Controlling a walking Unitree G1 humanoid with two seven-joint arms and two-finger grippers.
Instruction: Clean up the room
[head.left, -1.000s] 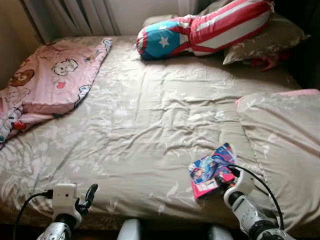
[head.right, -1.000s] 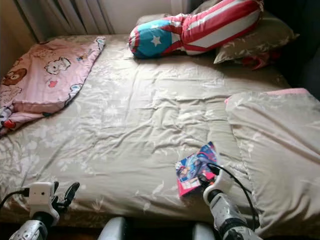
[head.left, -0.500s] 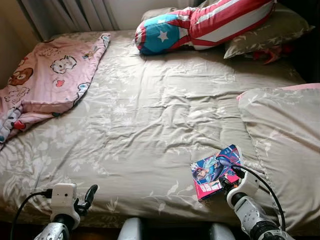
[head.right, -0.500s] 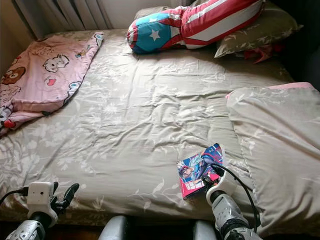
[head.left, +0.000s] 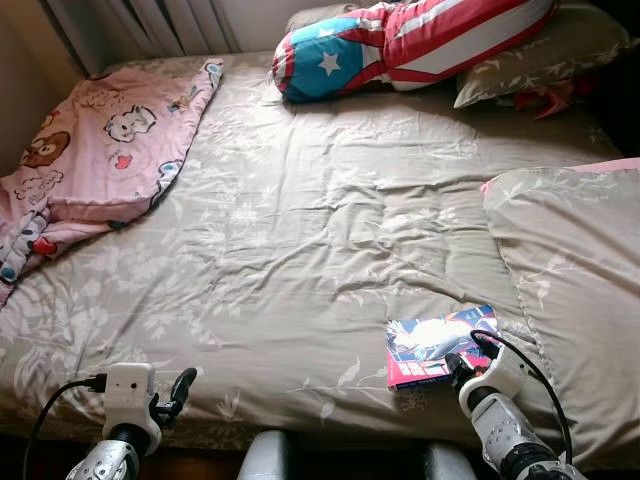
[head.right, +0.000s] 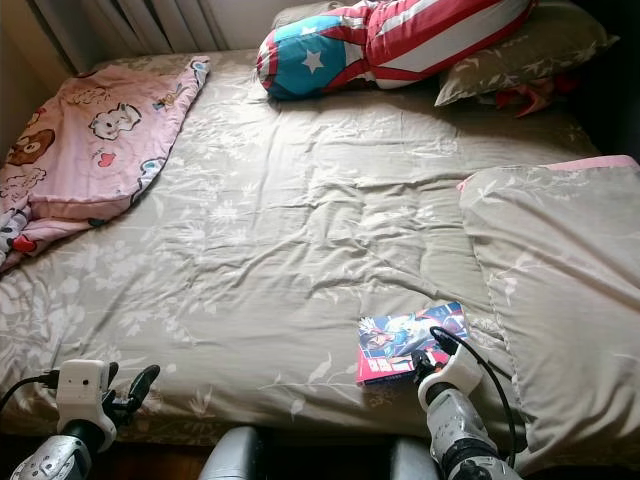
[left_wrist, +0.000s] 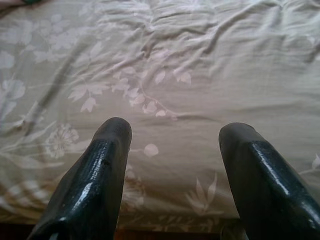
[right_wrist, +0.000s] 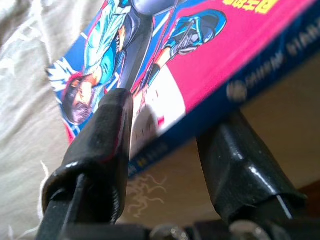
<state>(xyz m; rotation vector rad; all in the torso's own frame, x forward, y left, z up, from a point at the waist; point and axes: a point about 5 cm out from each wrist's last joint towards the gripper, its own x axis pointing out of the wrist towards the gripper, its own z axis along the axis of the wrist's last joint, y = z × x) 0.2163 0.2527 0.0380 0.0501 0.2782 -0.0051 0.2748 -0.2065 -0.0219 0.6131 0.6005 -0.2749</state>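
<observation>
Bed (head.left: 300, 230): comic book (head.left: 430, 345) flat, lengthwise left-right, right fingers (right_wrist: 100, 150) open around its edge.

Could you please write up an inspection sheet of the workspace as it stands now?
Surface: bed with rumpled beige floral cover.
Job's things: comic book near the bed's front edge, near edge between the open right fingers.
Clutter: pink cartoon blanket at far left; star-and-stripe cushion at the head; beige pillow on the right.
Grippers: right gripper open around the comic book's edge, one jaw above its cover, one below; left gripper open over the cover, holding nothing.
Cables: black cable looping off the right wrist.
Surroundings: curtain behind the bed.
</observation>
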